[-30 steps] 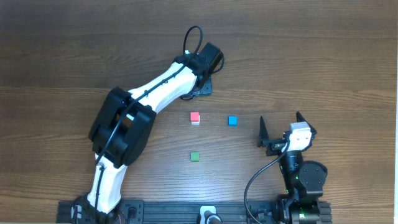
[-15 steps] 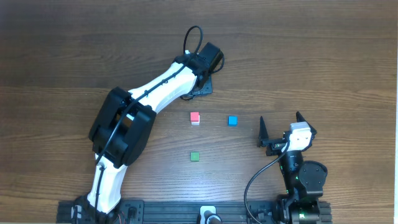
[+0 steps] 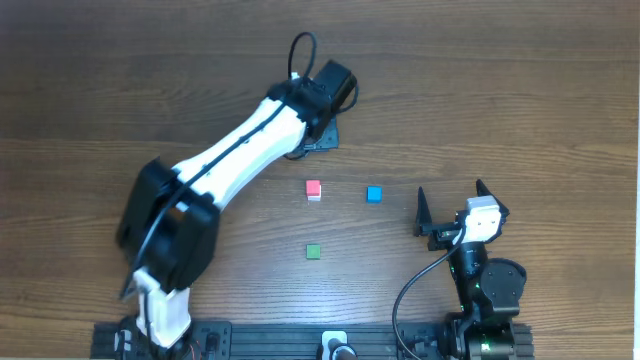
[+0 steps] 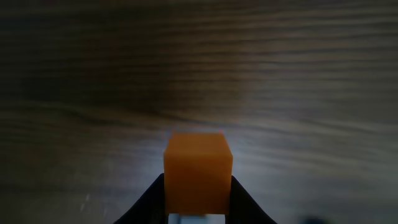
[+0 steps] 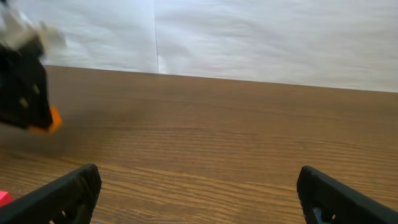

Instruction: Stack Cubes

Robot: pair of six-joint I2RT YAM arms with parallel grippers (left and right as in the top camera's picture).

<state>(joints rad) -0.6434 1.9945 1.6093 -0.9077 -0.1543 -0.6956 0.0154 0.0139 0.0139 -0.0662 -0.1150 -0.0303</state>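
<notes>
- We see the left gripper (image 4: 198,208) clamped on the orange cube (image 4: 198,171), one finger against each side face, above the far part of the wooden table (image 3: 520,90).
- We find the right gripper (image 3: 452,202) spread wide with nothing between its fingers, close to its own base.
- The pink cube (image 3: 314,189) sits on a white cube, and the blue cube (image 3: 374,194) sits beside them on the table, apart from them.
- The green cube (image 3: 313,252) lies nearer the bases, in line with the pink cube and apart from it.

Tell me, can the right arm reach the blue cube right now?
Probably yes: the right gripper is open, and only bare table lies between it and the blue cube nearby.
</notes>
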